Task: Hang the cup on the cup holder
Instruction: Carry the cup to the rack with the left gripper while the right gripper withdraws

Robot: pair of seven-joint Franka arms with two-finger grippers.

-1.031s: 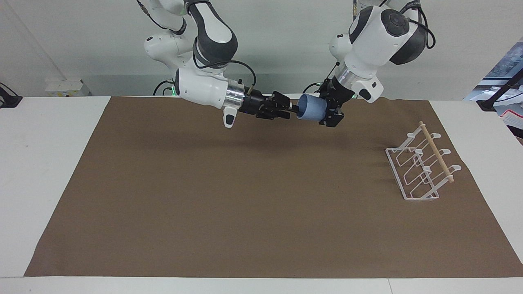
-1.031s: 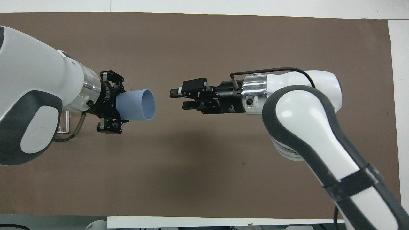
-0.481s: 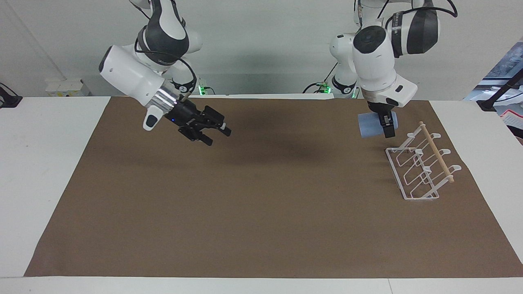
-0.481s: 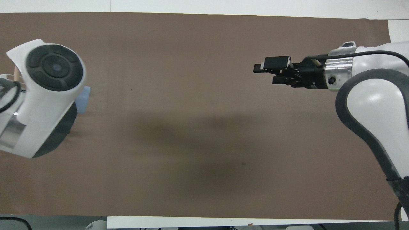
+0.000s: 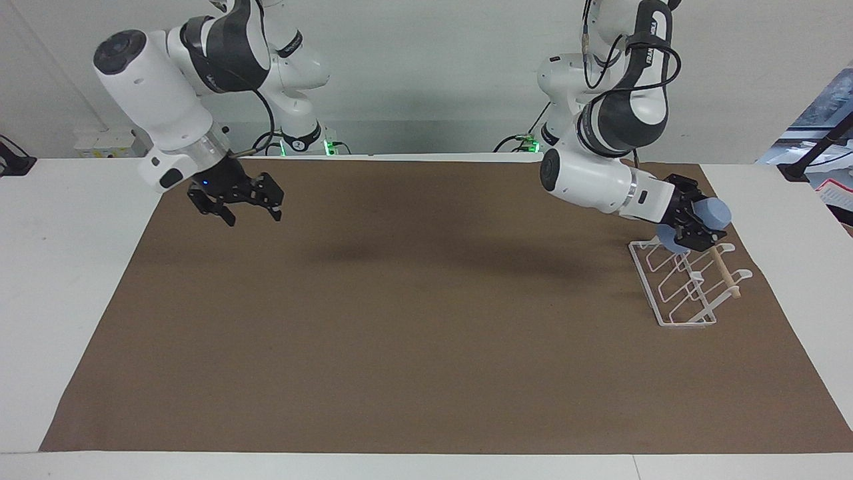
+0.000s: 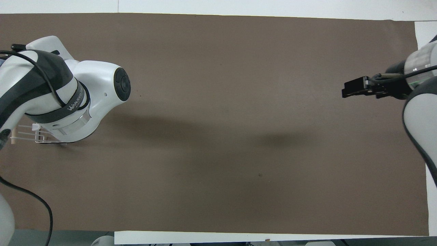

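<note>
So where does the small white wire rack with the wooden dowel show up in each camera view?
Facing view: the white wire cup holder stands on the brown mat at the left arm's end, with the left gripper holding the light-blue cup at its top.
Overhead view: only a corner of it shows, under the left arm.
Shared landmark: the brown mat.

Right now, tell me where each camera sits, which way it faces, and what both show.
Facing view: high across the table, looking at the robots; both arms show, left tool holding the cup at the cup holder, right tool moving away over the brown mat.
Overhead view: above the robots' end, looking steeply down; the left arm hides its tool and the cup.
Shared: the mat, rack, right tool.
</note>
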